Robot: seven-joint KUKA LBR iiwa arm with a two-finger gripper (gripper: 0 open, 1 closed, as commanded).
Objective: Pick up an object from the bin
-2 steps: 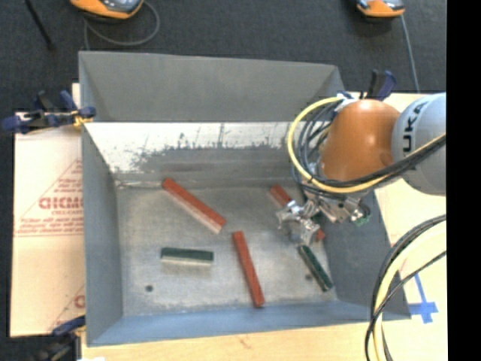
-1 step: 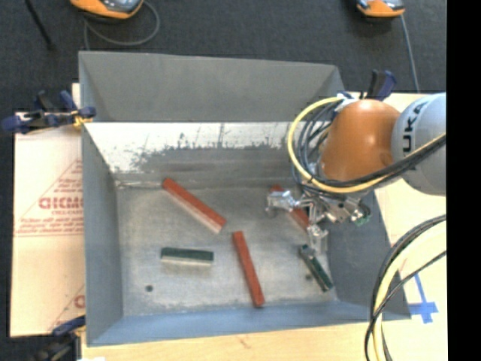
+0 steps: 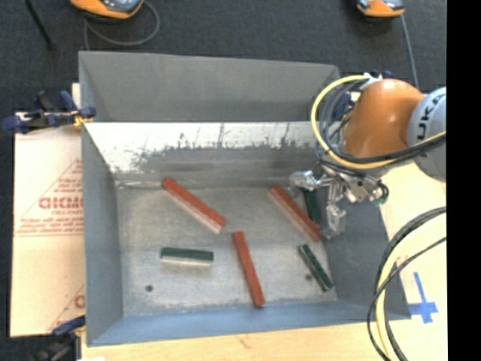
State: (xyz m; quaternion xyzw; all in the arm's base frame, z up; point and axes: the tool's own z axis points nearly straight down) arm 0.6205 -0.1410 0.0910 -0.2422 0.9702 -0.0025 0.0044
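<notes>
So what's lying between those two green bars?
In the camera view, one slanted red bar lies between the left green bar and the right green bar, touching neither.

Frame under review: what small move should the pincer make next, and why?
Probably a slight shift toward the view's left, to centre on the red stick at the right side of the bin. The pincer hangs at that stick's lower end, nearer to it than to the green stick below, and seems offset from it.

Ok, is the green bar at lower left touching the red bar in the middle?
Apart. The camera view shows bare bin floor between the right end of the green bar and the red bar.
</notes>
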